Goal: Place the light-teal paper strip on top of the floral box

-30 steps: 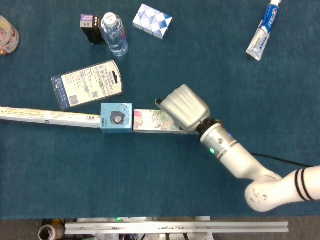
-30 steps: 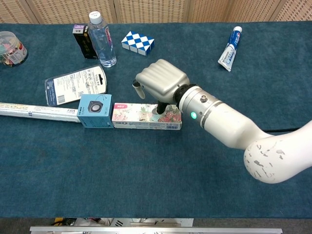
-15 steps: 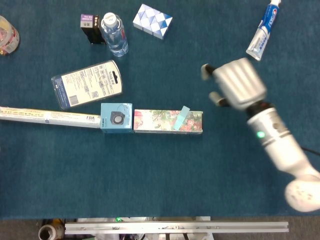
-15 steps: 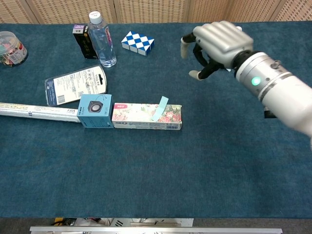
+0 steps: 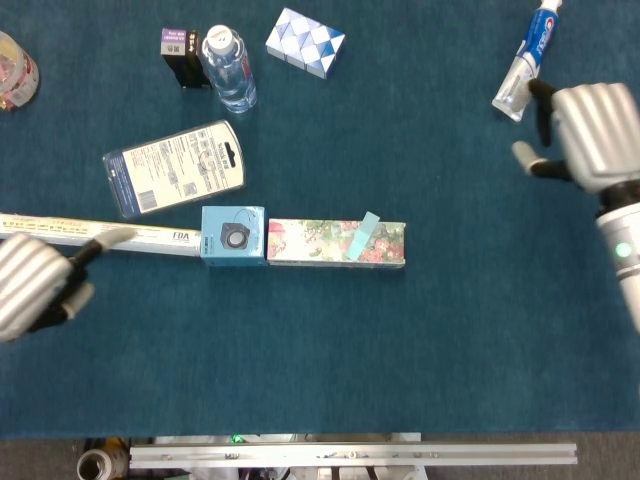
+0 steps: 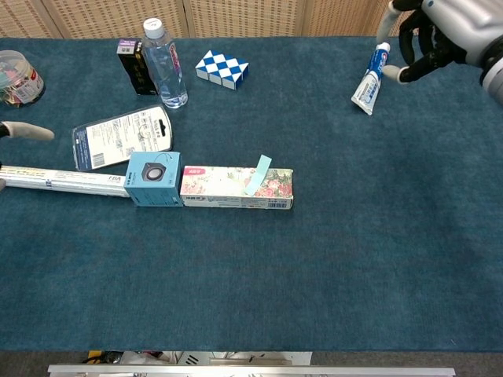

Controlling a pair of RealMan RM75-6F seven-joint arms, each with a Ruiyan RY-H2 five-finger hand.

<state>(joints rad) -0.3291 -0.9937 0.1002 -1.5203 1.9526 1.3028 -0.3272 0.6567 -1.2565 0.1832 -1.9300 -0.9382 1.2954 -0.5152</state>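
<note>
The floral box lies flat at the table's middle. The light-teal paper strip rests slanted across its top near the right end, with its upper tip sticking past the far edge. My right hand hovers far to the upper right beside the toothpaste tube, fingers apart and holding nothing. My left hand is at the left edge, just below the long white box, empty; in the chest view only a fingertip of it shows.
A small blue box abuts the floral box's left end, and a long white box extends left from it. Behind stand a blister pack, water bottle, dark small box, checkered cube puzzle and toothpaste tube.
My right hand let go of the strip on the box and drew away up and to the right. My left hand has come into view at the left edge.
</note>
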